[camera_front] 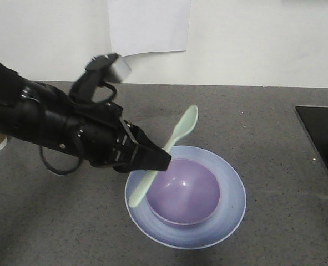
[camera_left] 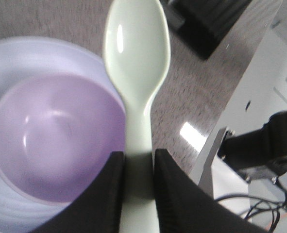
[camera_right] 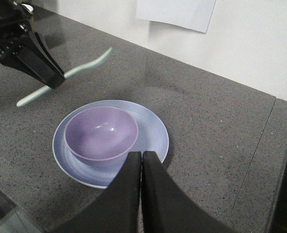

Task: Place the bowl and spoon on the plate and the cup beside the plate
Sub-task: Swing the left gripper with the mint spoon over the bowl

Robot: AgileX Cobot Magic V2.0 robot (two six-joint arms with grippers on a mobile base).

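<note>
The left hand [camera_front: 162, 157] reaches in low and pinches the spoon [camera_front: 187, 124]. The right hand [camera_right: 141, 156] has its fingers pressed together.

Paper sheet [camera_front: 147, 25] on wall [camera_front: 252, 39]; grey countertop [camera_front: 263, 116].

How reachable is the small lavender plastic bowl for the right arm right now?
Likely yes. The shut right gripper hovers by the pale blue round plate, facing the small lavender plastic bowl with nothing between. The left gripper, holding the mint-green plastic spoon, is beyond it.
</note>
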